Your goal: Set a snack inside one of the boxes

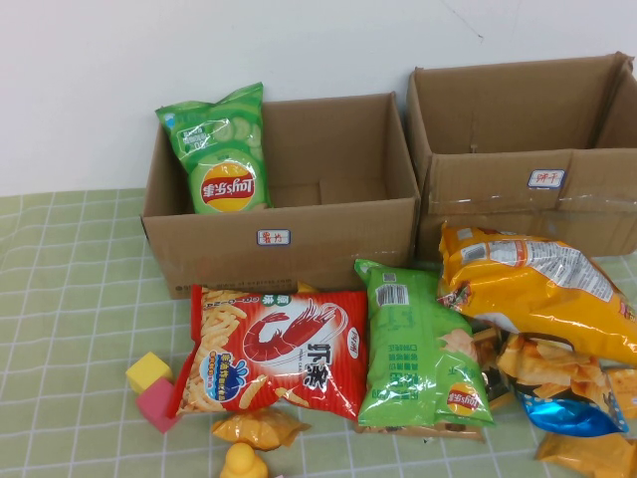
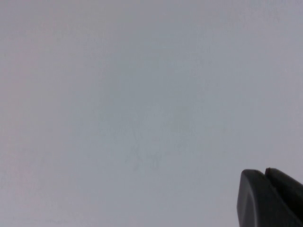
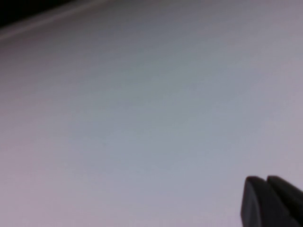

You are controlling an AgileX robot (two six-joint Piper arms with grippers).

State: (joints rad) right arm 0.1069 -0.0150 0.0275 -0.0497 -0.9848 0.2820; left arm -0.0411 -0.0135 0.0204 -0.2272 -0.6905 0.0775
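Note:
The snack (image 1: 537, 289), a large glossy yellow-orange bag with a white printed panel, lies on the table at the right, in front of the taped box. The plain-fronted brown box (image 1: 338, 234) with a small white label stands open at the centre-left, a green chip bag (image 1: 221, 149) upright in its left corner. Neither arm shows in the high view. My left gripper (image 2: 264, 172) is shut on nothing, facing a blank pale surface. My right gripper (image 3: 266, 178) is likewise shut and holds nothing, with only a blank pale surface in front of it.
A larger box (image 1: 518, 159) with shiny tape stands at the back right. In front of the boxes lie a red shrimp-cracker bag (image 1: 274, 349), a green bag (image 1: 418, 349), a blue-and-orange bag (image 1: 562, 398), small orange packets (image 1: 261, 428), yellow (image 1: 147, 370) and pink (image 1: 157, 403) blocks.

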